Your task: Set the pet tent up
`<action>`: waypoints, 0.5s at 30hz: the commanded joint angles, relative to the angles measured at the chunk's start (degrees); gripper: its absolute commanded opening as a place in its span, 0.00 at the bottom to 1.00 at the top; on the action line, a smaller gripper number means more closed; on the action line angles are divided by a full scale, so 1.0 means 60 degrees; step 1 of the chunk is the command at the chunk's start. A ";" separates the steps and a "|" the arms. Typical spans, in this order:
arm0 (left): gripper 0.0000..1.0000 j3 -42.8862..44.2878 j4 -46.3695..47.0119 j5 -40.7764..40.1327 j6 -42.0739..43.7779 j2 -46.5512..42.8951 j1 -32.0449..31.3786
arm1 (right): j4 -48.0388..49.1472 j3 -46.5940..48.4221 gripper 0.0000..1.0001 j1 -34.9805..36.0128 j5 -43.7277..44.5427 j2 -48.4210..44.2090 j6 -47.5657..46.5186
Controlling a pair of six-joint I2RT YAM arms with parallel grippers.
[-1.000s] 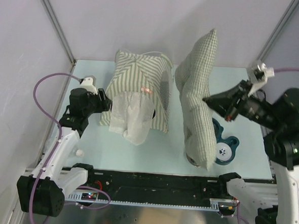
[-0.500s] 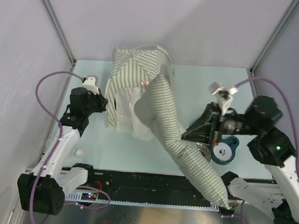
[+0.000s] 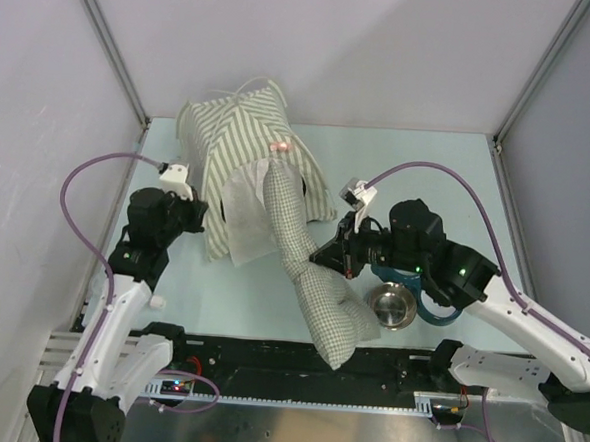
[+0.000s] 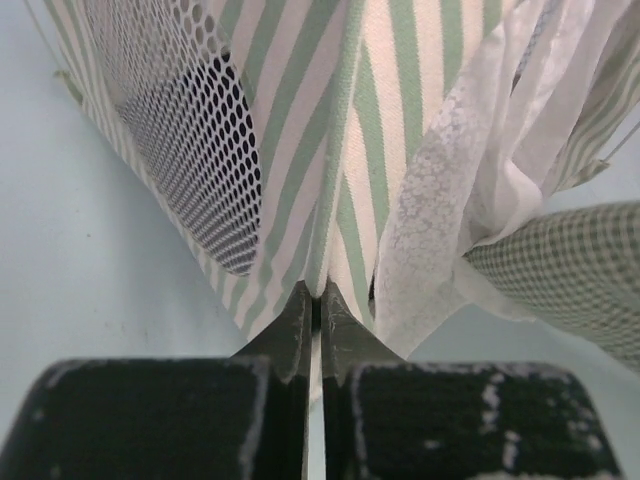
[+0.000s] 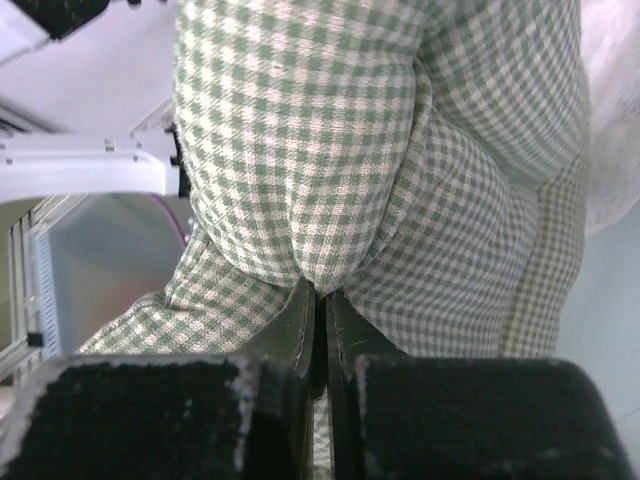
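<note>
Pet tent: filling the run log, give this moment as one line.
left jaws: shut on pet tent edge | right jaws: shut on checked cushion | cushion end against tent's white flap

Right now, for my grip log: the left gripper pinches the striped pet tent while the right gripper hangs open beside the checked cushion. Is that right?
Not quite. The right gripper is shut on the checked cushion, not open beside it; the right wrist view shows this. The left gripper does pinch the striped pet tent.

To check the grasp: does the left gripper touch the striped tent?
Touching. In the left wrist view the left gripper is shut on the pet tent, its striped edge pinched between the jaws.
</note>
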 commanded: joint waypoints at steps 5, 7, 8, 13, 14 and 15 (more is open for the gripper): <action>0.00 0.0185 -0.0586 -0.0088 0.1167 -0.0585 -0.0115 | 0.2299 0.0291 0.00 -0.0018 0.0035 -0.0161 -0.0672; 0.00 0.0117 -0.0655 -0.0087 0.1235 -0.0581 -0.0168 | 0.2540 0.0210 0.00 0.0073 -0.0091 0.0031 -0.0790; 0.00 0.0072 -0.0688 -0.0099 0.1268 -0.0609 -0.0214 | 0.2681 0.0138 0.00 0.0157 0.0037 0.0095 -0.0881; 0.00 -0.0210 -0.0860 -0.0474 0.1473 -0.0870 -0.0462 | 0.3793 0.0008 0.00 0.0316 0.0337 0.0170 -0.1240; 0.00 -0.0282 -0.0864 -0.0549 0.1512 -0.0945 -0.0507 | 0.3988 0.0008 0.00 0.0337 0.0493 0.0135 -0.1362; 0.00 -0.0325 -0.0881 -0.0616 0.1539 -0.0982 -0.0559 | 0.4262 0.0008 0.00 0.0362 0.0637 0.0088 -0.1496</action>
